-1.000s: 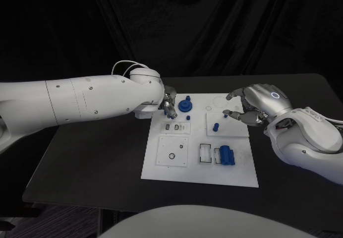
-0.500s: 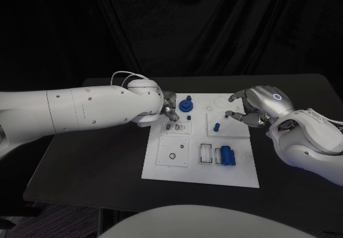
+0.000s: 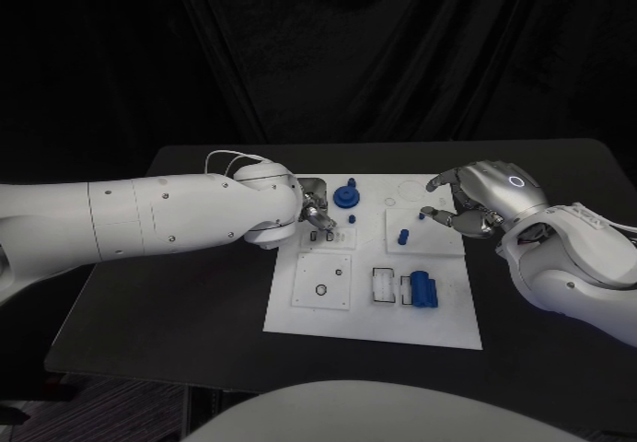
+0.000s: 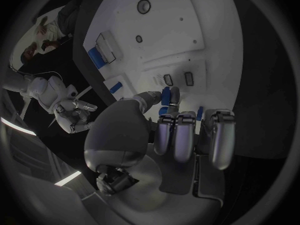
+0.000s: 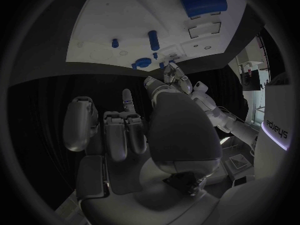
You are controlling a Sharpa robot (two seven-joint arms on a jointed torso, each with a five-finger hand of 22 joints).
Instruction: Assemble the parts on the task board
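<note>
The white task board (image 3: 372, 313) lies mid-table. My left hand (image 3: 313, 204) hovers over its far left part, fingers curled in, beside the blue gear part (image 3: 346, 195) and a small blue peg (image 3: 351, 219), just above two small slots (image 3: 324, 237). In the left wrist view a blue piece (image 4: 165, 96) shows by the thumb tip; whether it is held is unclear. My right hand (image 3: 471, 201) is over the board's far right edge, fingers curled, holding nothing. A blue peg (image 3: 402, 237) stands upright nearby.
A larger blue block (image 3: 422, 287) sits in a recess near the board's right side, next to an empty white slot (image 3: 382, 284). A black ring (image 3: 320, 291) marks a square plate lower left. The black table (image 3: 159, 313) reaches out on both sides.
My left arm has swung nearer, and its hand has slid slightly toward the two small slots. The right hand has shifted a touch to the right.
</note>
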